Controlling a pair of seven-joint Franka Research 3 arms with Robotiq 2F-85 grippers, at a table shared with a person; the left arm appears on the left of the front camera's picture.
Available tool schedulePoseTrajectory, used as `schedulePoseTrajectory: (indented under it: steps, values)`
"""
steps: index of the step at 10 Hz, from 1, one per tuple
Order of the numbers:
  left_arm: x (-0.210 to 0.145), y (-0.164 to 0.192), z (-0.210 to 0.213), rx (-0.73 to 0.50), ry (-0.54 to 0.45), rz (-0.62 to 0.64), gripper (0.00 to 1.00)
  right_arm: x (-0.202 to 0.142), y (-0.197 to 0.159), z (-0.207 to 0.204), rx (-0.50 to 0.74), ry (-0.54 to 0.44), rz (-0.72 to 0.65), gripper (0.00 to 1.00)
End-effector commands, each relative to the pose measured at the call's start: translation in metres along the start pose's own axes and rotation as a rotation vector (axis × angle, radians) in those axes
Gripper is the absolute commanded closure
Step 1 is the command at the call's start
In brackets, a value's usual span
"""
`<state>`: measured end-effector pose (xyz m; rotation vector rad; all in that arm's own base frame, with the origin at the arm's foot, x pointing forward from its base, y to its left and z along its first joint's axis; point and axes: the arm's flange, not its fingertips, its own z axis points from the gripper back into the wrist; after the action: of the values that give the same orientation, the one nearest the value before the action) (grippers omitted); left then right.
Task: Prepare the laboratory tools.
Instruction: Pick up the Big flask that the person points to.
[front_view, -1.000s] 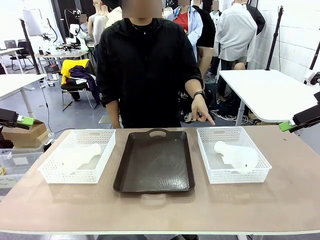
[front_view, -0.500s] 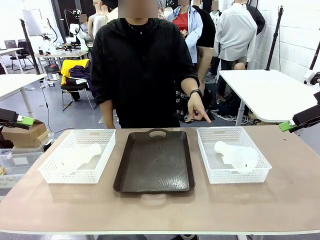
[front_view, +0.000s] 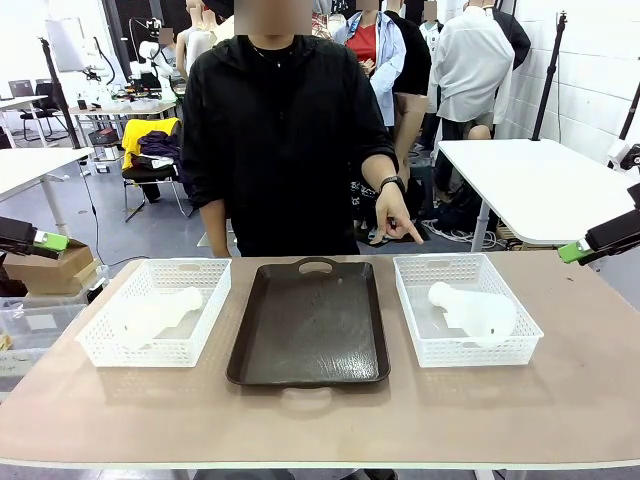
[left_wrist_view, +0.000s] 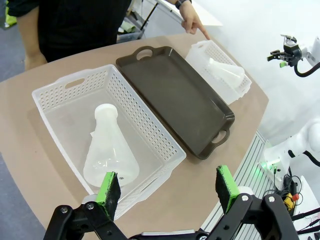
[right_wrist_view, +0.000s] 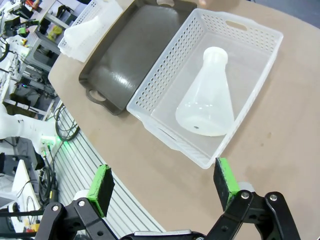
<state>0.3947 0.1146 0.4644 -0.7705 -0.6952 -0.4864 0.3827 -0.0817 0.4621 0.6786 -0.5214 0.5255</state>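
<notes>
Two frosted plastic flasks lying down: left flask (front_view: 158, 313) in left mesh basket (front_view: 130, 352), right flask (front_view: 475, 312) in right mesh basket (front_view: 480, 352). We judge them light, slick; pinch narrow neck. Both spread, empty: left gripper (left_wrist_view: 167, 187), right gripper (right_wrist_view: 162, 187).

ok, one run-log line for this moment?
left gripper open, empty | right gripper open, empty | left flask lying in left basket | right flask lying in right basket | tray between baskets | person's hand pointing toward right basket
</notes>
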Motion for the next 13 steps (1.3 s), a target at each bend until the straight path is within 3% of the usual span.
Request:
schedulePoseTrajectory:
  steps: [1, 3, 7, 10, 13]
  values:
    - [-0.001, 0.000, 0.001, -0.007, -0.003, -0.001, 0.00, 0.000, -0.001, -0.002, 0.014, -0.007, 0.000, 0.00]
    - [-0.001, 0.000, 0.001, -0.007, -0.003, -0.001, 0.00, 0.000, 0.000, 0.000, 0.000, 0.000, 0.000, 0.00]
    - [-0.001, 0.000, 0.001, -0.007, -0.003, -0.001, 0.00, 0.080, 0.066, 0.017, -0.412, 0.163, 0.235, 0.00]
    - [-0.001, 0.000, 0.001, -0.007, -0.003, -0.001, 0.00, 0.141, 0.086, -0.064, -0.563, 0.402, 0.393, 0.00]
    - [-0.001, 0.000, 0.001, -0.007, -0.003, -0.001, 0.00, 0.155, 0.072, -0.142, -0.709, 0.543, 0.446, 0.00]
